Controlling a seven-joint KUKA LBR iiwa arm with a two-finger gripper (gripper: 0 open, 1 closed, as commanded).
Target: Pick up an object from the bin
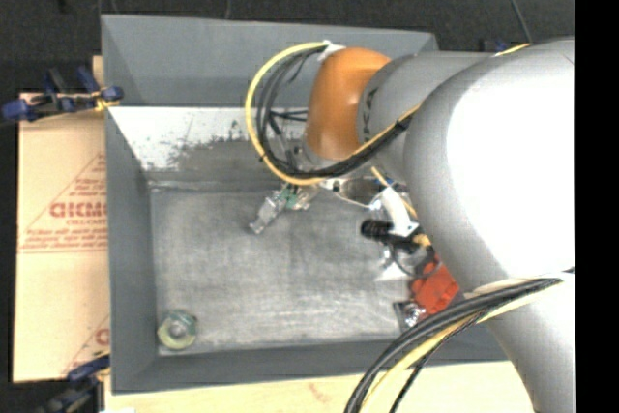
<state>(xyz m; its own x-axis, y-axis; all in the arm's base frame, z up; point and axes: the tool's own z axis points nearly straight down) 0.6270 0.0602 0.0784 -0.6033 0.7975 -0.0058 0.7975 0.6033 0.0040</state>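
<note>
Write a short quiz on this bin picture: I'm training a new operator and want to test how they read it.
1. Where does the small round thing lie in the bin? A: the view's lower left corner. B: upper right corner. C: under the gripper.
2. True or false: the gripper hangs over the red thing.
3. Fill in: the red thing lies beside a black thing at the bin's ___ side in the view.
Key: 1 A; 2 false, it is over bare floor; 3 right.
</note>
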